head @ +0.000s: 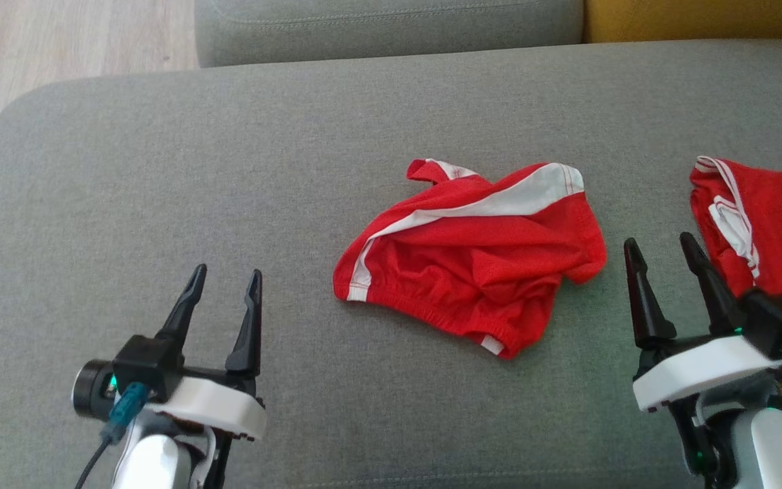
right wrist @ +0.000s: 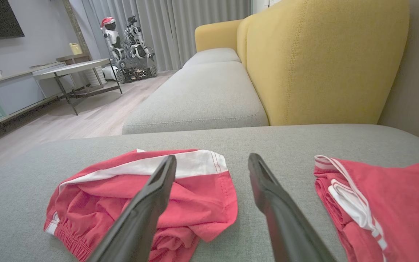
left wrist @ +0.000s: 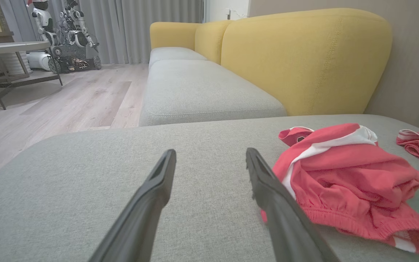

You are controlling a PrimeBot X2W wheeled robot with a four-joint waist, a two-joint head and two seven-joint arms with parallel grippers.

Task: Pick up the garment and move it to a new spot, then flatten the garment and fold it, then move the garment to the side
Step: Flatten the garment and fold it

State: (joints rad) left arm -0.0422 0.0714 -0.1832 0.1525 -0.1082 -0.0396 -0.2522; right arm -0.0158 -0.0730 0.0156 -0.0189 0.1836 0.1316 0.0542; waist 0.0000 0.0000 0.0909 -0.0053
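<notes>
A crumpled pair of red shorts with white side stripes, the garment, lies in the middle of the grey sofa cushion. My left gripper hovers open at the lower left, well to the left of the garment, with nothing between its fingers. At the lower right my right gripper is open too, just right of the garment's right edge and apart from it.
A second red and white garment lies at the cushion's right edge, close behind my right gripper. Beyond are another grey seat cushion, the yellow backrest, wooden floor, a table and another robot.
</notes>
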